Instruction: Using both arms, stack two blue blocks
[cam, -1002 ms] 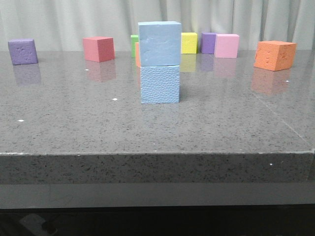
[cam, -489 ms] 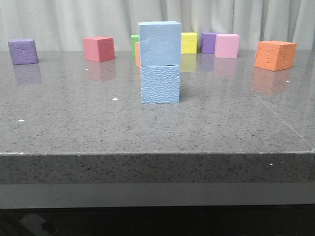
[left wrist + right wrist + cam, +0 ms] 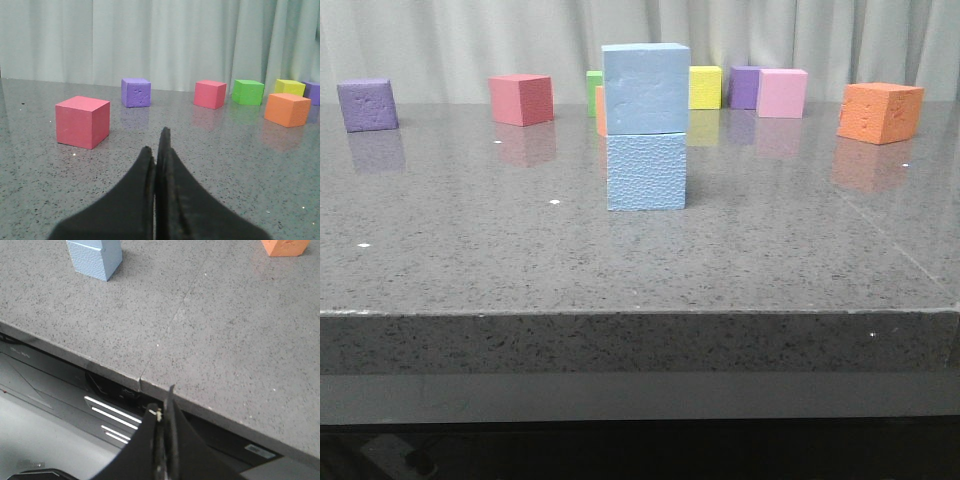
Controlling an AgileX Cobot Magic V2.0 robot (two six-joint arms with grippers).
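Hidden: in the front view neither arm is seen; an orange foam cube (image 3: 600, 111) and a green foam cube (image 3: 593, 87) are mostly covered by the blue stack, and in the right wrist view the stack is cut off at the frame edge.
Left claw (image 3: 158, 150): clenched — the dark matte fingers are pressed together, nothing held, poised over the grey speckled stone counter (image 3: 470, 250).
Right claw (image 3: 163, 412): clenched likewise, empty, seen off the counter's near edge.
Stack: the upper pale sky-blue foam cube (image 3: 645, 88) is set squarely on the lower pale sky-blue foam cube (image 3: 646, 171), mid-counter; the lower face is pebbled, the upper smoother.
Surroundings: a red foam cube (image 3: 521, 99), a purple foam cube (image 3: 368, 105) and a larger orange foam cube (image 3: 880, 112) — all well apart from the stack.
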